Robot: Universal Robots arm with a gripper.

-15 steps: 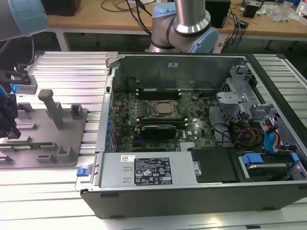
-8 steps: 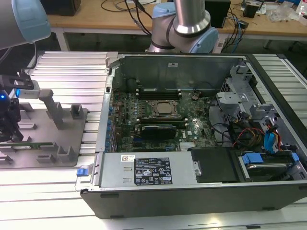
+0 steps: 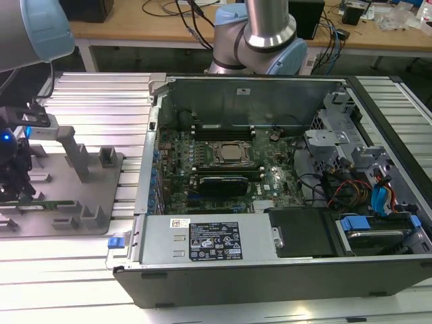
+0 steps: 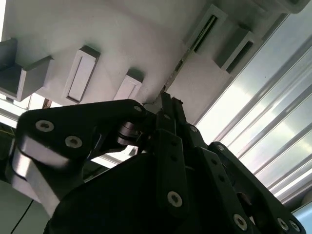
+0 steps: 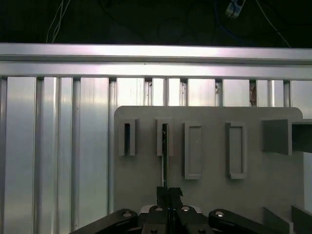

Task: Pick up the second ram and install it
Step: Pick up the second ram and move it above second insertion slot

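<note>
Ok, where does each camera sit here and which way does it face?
Exterior view: off the arm, raised, looking down on the computer case and fixture tray; arm visible, hand over the tray at the exterior view's left.
First wrist view: on the wrist, looking down past the hand onto the tray.
Second wrist view: on the wrist, behind the hand, looking along it at the tray.
Shared: both wrist views show the hand shut on the second ram.

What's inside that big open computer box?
Inside the computer case sits a green motherboard with a metal CPU socket, coloured cables and a blue-tabbed drive. A black cover hides whatever lies beneath it.
</note>
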